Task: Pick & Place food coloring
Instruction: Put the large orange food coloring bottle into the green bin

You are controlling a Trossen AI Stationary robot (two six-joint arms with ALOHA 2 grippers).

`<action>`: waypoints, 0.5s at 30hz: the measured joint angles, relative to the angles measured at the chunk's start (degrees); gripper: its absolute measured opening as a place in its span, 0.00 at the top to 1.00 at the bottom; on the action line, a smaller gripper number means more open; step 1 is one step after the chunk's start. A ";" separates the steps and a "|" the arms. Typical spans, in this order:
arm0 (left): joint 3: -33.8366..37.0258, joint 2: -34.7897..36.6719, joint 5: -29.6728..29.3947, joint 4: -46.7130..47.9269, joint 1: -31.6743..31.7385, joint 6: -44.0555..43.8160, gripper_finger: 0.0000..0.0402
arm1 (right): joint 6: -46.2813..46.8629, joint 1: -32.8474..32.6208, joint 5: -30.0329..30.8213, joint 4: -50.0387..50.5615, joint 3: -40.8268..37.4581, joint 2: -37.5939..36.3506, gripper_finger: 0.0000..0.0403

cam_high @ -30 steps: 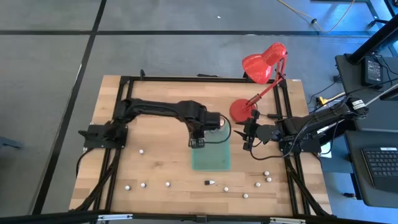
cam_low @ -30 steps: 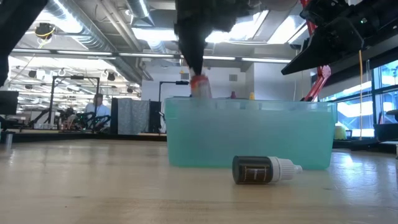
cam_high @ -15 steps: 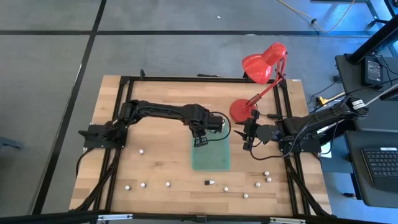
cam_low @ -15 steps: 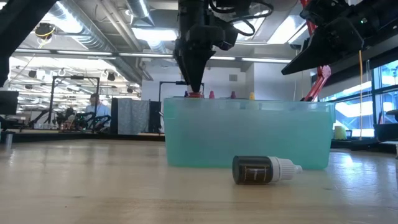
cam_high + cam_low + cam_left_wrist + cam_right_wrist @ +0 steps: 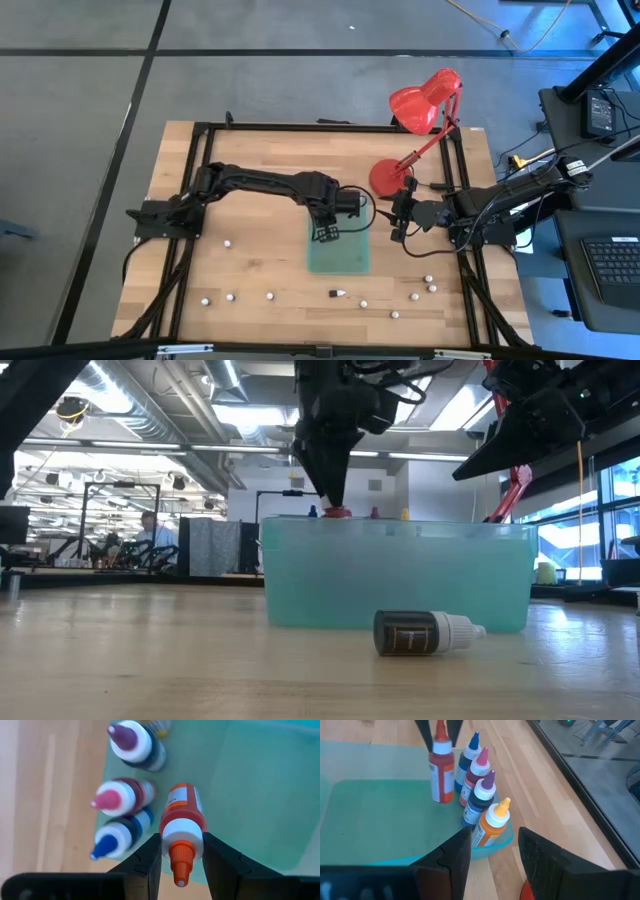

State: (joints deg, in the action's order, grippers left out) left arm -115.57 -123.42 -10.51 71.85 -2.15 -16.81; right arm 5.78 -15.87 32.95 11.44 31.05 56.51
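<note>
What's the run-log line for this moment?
left gripper: shut on orange-red bottle, lowering into green bin | four bottles upright inside | right gripper: waiting by lamp base

Bottles: six.
- One red bottle (image 5: 441, 772), clamped in the left pincer (image 5: 181, 841).
- Four standing in a row just beside that pincer: blue-tipped bottle (image 5: 469, 756), pink-tipped bottle (image 5: 477, 776), purple-tipped bottle (image 5: 481, 800), yellow-tipped bottle (image 5: 492, 826).
- One dark bottle (image 5: 425, 632), lying on the desk (image 5: 260, 265), well apart from both pincers.

White beads (image 5: 228, 243): nine, scattered on the desk, none near a pincer.

Green tray (image 5: 400, 580): one, under the left pincer.

Red lamp (image 5: 425, 105): one, near the right pincer (image 5: 398, 225).

Pincers: two.

Person (image 5: 150, 530): one, far behind.
</note>
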 joint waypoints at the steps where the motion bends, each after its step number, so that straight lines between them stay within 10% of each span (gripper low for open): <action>1: 0.00 -0.08 -0.51 -0.27 0.00 0.07 0.73 | 0.00 0.01 0.00 0.00 0.00 0.00 0.59; 15: 0.00 -0.39 2.68 -4.51 1.00 6.86 0.73 | 0.00 0.01 0.01 -0.07 0.00 0.00 0.59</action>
State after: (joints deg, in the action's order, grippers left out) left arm -115.57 -123.81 -7.83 67.34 -1.15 -9.95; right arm 5.78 -15.86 32.96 11.38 31.05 56.51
